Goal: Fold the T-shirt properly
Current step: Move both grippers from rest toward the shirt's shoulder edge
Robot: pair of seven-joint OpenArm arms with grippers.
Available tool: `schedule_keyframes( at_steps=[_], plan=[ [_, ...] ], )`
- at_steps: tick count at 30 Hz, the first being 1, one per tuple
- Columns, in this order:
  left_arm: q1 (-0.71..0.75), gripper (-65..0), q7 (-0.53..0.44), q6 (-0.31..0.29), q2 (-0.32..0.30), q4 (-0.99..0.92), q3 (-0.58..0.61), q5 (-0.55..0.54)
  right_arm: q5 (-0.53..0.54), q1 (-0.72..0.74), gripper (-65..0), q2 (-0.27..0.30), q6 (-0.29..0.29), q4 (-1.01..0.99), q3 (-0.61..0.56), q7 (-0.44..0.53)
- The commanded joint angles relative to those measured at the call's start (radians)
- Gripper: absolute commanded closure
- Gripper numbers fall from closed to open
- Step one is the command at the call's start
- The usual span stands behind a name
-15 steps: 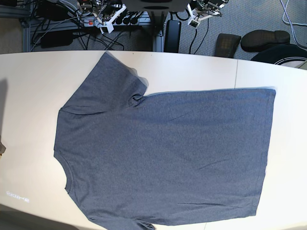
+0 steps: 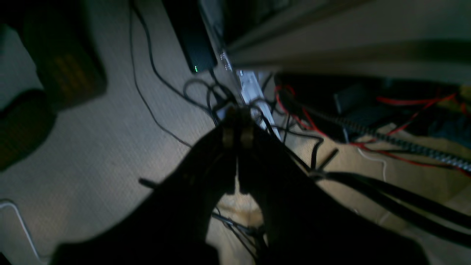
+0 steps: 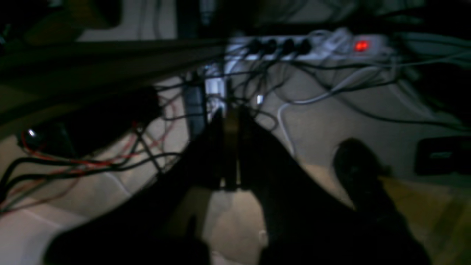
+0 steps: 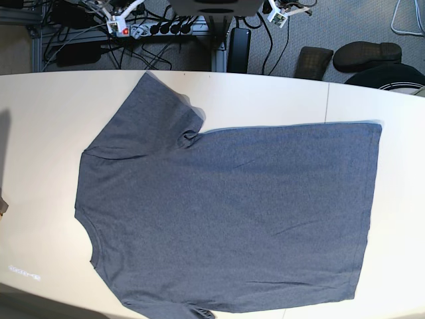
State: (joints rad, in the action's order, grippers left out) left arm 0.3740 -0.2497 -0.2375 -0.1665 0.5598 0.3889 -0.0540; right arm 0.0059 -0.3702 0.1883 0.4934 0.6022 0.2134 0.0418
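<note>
Your left hand (image 2: pixel 237 134) has its fingers pressed together on nothing, hanging off the surface's far edge above a carpeted floor (image 2: pixel 92 154) strewn with black and red cables (image 2: pixel 371 136). Your right hand (image 3: pixel 231 147) is pressed together and empty too, pointing toward a white power strip (image 3: pixel 305 46) with a lit red switch. On the white surface (image 4: pixel 265 93), the T-shirt (image 4: pixel 232 212) lies flat and spread out, plain grey-blue side up, neck toward the base view's left, hem toward its right. Beyond the T-shirt's hem end, past the surface's far edge, sit dark shoes (image 4: pixel 366 54).
</note>
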Motion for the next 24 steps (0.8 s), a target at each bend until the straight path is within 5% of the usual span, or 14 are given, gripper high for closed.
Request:
schedule_keyframes(
  at_steps=[1,10,24],
  plan=[
    [0.029,0.0,-0.012,-0.021,-0.003,0.034,-0.016,-0.002,0.035,-0.027,0.0,0.022,-0.010,0.037,0.000,0.014],
    [0.232,0.0,-0.002,-0.021,-0.036,0.409,-0.161,0.013,0.176,-0.257,0.0,0.132,0.020,0.389,0.000,0.009],
    [0.445,0.0,0.169,-0.014,-0.266,1.149,-0.161,0.149,0.201,-0.595,0.0,0.365,0.019,1.061,0.009,0.009]
  ],
)
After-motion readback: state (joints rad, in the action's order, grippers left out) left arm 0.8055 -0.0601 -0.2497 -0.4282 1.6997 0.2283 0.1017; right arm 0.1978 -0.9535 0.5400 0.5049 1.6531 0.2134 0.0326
